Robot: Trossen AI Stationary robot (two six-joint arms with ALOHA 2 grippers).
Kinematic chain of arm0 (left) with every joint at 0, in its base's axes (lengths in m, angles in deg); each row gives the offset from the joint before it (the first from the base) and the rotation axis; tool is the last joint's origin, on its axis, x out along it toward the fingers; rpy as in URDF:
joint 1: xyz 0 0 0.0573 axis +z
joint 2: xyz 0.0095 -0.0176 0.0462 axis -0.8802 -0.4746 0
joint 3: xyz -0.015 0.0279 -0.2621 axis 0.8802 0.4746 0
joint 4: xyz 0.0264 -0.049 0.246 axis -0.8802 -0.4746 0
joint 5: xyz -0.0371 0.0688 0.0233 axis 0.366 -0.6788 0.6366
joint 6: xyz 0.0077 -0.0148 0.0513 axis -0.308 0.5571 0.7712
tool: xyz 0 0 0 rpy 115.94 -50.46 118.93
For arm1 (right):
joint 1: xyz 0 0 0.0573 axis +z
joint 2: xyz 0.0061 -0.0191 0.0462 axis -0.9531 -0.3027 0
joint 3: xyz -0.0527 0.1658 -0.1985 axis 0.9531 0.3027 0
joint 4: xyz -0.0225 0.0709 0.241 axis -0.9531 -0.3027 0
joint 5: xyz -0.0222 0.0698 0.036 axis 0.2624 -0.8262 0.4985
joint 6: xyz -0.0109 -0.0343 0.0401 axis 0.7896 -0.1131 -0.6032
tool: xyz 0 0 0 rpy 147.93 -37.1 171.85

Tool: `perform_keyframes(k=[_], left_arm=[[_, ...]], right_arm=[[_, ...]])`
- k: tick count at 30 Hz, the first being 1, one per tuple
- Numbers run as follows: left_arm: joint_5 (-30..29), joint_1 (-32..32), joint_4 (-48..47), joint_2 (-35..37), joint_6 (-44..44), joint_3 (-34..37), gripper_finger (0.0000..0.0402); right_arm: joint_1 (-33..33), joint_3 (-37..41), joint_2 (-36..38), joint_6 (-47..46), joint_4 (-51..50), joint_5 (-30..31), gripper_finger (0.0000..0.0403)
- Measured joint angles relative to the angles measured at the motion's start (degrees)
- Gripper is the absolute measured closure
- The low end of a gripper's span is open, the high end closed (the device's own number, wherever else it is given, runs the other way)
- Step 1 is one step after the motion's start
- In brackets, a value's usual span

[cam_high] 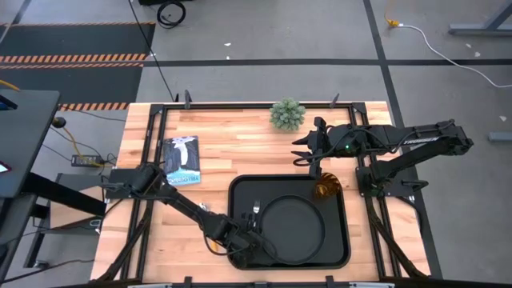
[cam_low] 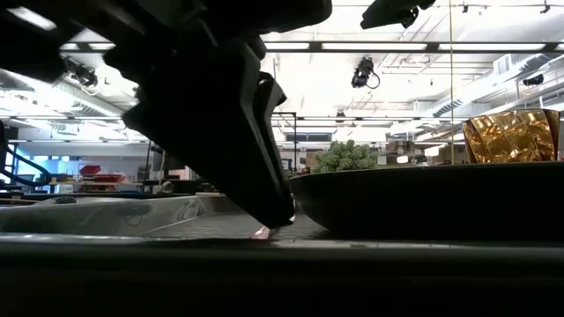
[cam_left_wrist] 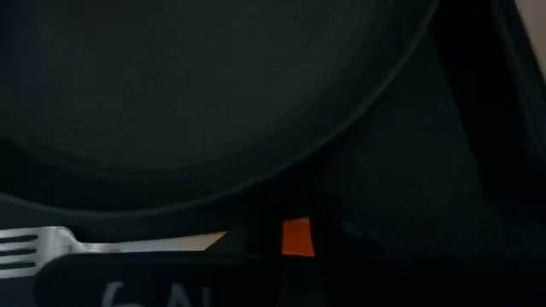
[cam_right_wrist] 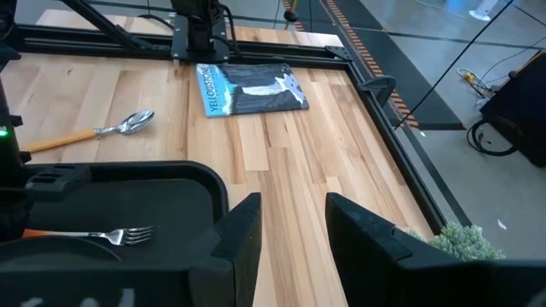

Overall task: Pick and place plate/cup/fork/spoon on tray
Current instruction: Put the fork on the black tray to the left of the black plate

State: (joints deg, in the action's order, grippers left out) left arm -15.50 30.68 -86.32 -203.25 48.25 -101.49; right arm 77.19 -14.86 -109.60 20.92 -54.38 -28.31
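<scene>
Status: plate (cam_high: 292,232) sits on the tray (cam_high: 346,232). Cup (cam_high: 326,190) stands in the tray's far right corner. Fork (cam_right_wrist: 102,234) lies in the tray along its left edge, just beside the plate.

Spoon (cam_right_wrist: 111,130) is not yet on the tray. It lies flat on the bare table, outside the tray's left edge, between the tray and the book (cam_right_wrist: 247,89). The high view shows only parts of it, because the left arm covers the rest.

Left gripper (cam_high: 240,240): low inside the tray at its near left corner, by the fork. Its fingers stand nearly closed; the wrist view is dim. A small orange patch shows there, source unclear.

Right gripper (cam_right_wrist: 286,230): raised over the table near the plant (cam_high: 287,114), beyond the tray's far edge. Fingers apart, nothing between them.

Key relation: the spoon lies from the left fingers out toward the table's far edge, just outside the tray's left rim. Its long axis runs roughly along that rim, with the bowl at the far end. Judgement: the left arm is nearer and should take it, closing across the handle.
</scene>
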Motion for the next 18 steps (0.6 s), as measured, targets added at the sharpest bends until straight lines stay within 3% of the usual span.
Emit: perform_keyframes(k=[6,18], left_arm=[[-6.4,0.3,-3.0,1.0,0.5,0.0,0.0338],[-8.7,1.9,-9.3,1.0,-2.0,0.0,0.0368]], right_arm=[[0.0,0.0,0.0,0.0,0.0,-0.1,0.0265],[0.0,0.0,0.0,-0.2,0.2,-0.5,0.0265]])
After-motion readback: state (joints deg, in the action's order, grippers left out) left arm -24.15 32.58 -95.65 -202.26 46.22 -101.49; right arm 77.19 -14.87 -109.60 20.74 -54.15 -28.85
